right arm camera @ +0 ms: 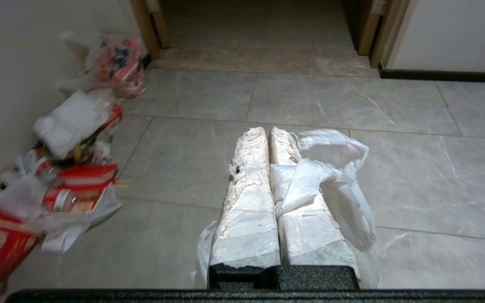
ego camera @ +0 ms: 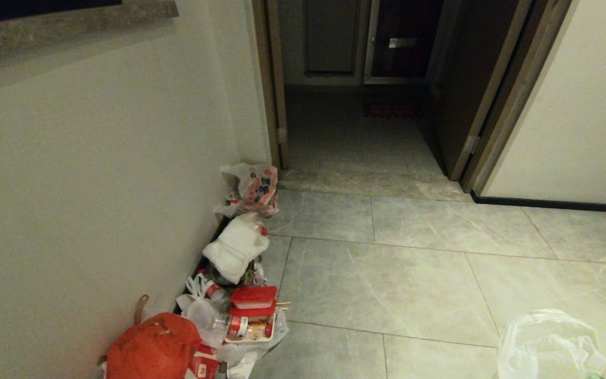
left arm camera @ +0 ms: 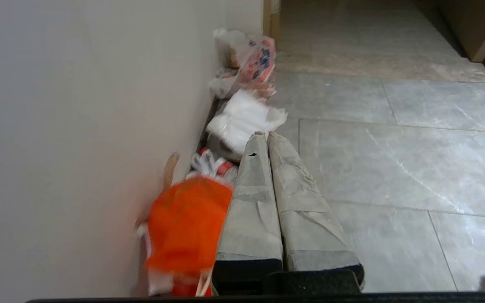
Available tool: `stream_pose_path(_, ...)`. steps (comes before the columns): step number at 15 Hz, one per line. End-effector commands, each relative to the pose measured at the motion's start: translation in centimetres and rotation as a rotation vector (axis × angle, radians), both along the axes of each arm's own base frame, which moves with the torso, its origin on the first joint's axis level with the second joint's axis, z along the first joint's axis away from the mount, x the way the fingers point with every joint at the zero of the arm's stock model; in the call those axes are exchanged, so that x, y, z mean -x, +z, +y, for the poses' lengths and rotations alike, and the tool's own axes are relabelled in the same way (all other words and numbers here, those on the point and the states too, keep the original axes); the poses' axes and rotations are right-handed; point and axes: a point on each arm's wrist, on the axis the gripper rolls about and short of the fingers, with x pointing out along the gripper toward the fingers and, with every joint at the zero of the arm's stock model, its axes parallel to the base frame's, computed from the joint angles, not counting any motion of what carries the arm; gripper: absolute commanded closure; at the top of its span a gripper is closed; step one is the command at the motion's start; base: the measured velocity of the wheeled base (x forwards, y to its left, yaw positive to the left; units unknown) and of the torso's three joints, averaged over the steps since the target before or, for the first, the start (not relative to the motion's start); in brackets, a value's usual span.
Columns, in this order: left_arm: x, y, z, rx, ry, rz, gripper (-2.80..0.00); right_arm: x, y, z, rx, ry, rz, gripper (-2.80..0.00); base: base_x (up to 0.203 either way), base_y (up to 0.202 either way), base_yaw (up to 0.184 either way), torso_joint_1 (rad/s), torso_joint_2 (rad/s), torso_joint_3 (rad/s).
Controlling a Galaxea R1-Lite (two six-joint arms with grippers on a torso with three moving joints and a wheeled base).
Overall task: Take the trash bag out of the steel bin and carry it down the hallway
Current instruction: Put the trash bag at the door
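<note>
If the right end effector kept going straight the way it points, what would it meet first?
Probably nothing close: the right end effector, shut on the trash bag, points over bare floor tiles toward the open doorway. Depth is uncertain.

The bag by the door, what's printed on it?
Red and blue shapes on the white bag; clearest in the head view.

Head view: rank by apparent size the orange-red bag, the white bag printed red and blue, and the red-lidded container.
1. orange-red bag, largest, though nearest the camera and partly cut off
2. white bag printed red and blue, farthest, so true size is unsure
3. red-lidded container, smallest
</note>
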Motion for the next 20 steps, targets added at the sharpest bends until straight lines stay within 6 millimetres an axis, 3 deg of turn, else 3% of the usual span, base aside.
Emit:
stream_pose_path(1,-0.01,-0.04,0.00,0.000,0.000,0.001,0.00,-0.02,-0.08,0.00,0.000,0.000,0.002,0.00,0.195,0.000,0.000,0.002,0.00,-0.007)
stream_pose_path(15,0.00,-0.04,0.00,-0.004,0.000,0.000,0.00,-0.02,-0.08,0.00,0.000,0.000,0.002,0.00,0.192,0.000,0.001,0.003,0.00,0.001)
stream_pose_path(20,0.00,-0.04,0.00,-0.004,0.000,0.000,0.00,-0.02,-0.08,0.00,0.000,0.000,0.002,0.00,0.020,0.000,0.000,0.000,0.00,-0.001)
